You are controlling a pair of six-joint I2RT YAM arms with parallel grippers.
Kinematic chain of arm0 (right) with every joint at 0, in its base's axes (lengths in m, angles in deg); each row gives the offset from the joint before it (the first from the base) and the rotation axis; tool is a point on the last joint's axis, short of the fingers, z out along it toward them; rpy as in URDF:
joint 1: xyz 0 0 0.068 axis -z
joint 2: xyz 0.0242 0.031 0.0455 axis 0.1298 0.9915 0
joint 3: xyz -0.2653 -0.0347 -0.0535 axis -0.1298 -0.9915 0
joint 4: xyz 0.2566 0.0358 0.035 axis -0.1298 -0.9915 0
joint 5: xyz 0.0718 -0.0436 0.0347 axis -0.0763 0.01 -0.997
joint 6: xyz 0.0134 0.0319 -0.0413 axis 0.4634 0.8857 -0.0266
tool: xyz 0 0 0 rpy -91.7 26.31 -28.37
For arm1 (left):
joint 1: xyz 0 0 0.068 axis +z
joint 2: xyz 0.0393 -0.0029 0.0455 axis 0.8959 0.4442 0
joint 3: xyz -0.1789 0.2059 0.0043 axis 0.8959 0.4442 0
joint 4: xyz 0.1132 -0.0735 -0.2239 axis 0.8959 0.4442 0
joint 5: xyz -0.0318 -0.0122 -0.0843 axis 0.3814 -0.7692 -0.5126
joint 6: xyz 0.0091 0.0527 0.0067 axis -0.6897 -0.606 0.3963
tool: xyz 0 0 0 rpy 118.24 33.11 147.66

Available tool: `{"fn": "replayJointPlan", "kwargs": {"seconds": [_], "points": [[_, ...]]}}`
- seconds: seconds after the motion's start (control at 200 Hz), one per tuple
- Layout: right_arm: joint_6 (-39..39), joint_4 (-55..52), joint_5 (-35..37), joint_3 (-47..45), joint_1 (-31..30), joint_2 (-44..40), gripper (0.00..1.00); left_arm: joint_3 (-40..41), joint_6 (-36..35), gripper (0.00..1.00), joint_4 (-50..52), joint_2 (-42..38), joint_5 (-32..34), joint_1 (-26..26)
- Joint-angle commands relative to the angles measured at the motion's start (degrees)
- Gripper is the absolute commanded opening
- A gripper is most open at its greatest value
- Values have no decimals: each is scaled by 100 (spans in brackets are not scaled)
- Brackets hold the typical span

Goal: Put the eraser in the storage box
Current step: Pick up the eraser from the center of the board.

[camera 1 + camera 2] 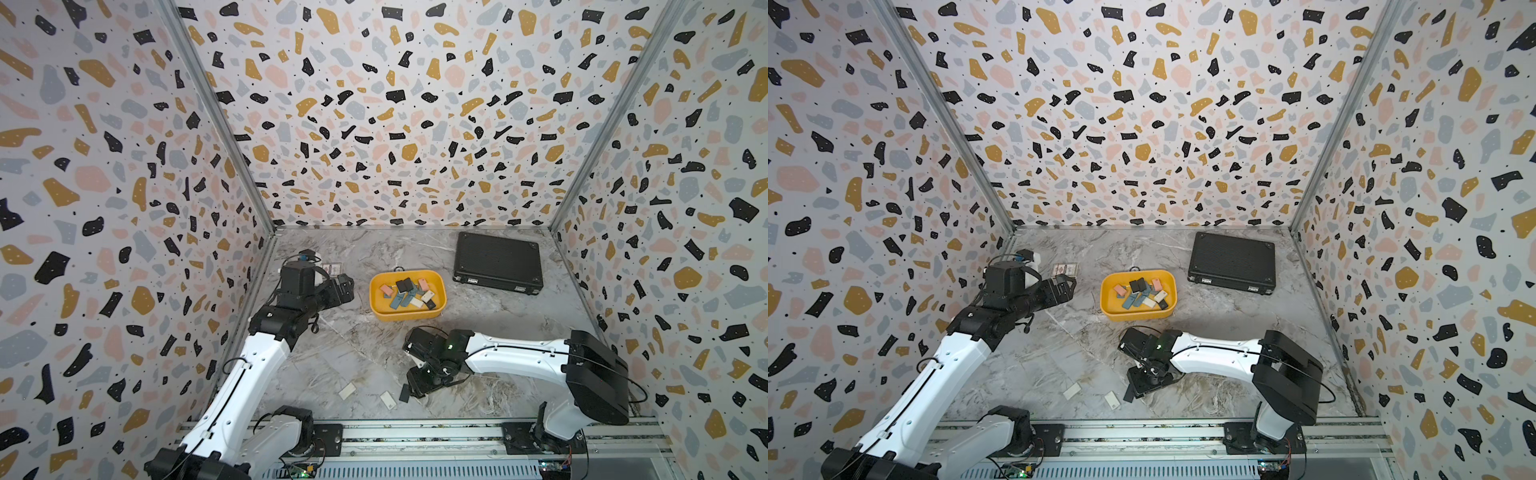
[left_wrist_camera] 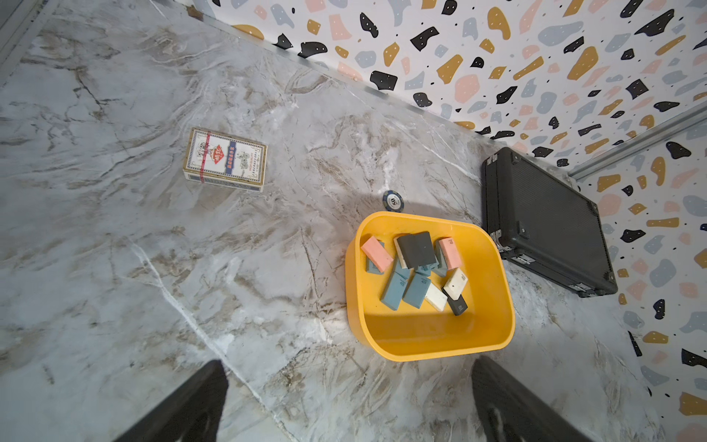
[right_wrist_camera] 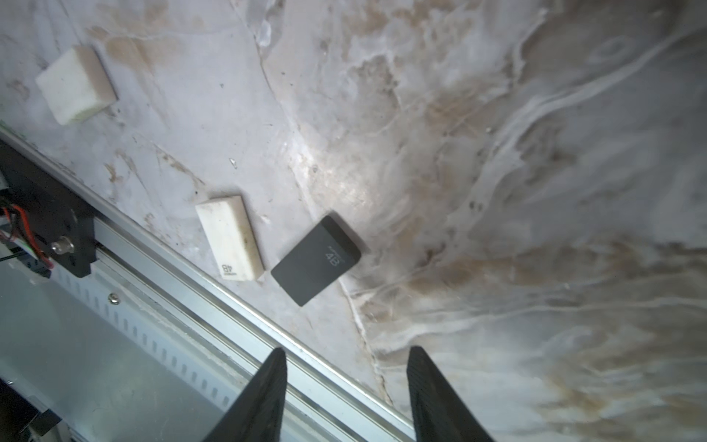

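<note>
Right wrist view: parted, empty right fingers (image 3: 267,382) hang above the black eraser (image 3: 316,260) mid-frame, and closing off-centre could knock the white eraser (image 3: 230,242) just beside it; left fingers (image 2: 199,402) gape empty.

On the marble tabletop (image 1: 353,357) a closed black case (image 1: 498,262) with metal latches is laid near the speckled back wall (image 1: 395,124), a printed card pack (image 2: 225,160) is seen well apart, and a round chip (image 2: 393,200) is found between them.
</note>
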Motion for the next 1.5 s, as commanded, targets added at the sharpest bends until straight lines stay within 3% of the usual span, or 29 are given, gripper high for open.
{"fn": "replayJointPlan", "kwargs": {"seconds": [0.0, 0.471, 1.096, 1.497], "points": [[93, 219, -452, 92, -19, 247, 53, 74, -23, 99, 57, -124, 78, 28], [-103, 306, -796, 391, 109, 828, 53, 96, -66, 100, 110, -181, 197, 25], [-636, -964, 528, 1155, 65, 914, 52, 131, -77, 100, 13, -128, 147, 28], [-305, -331, -421, 981, -12, 1068, 52, 166, -81, 99, -48, -78, 129, 28]]}}
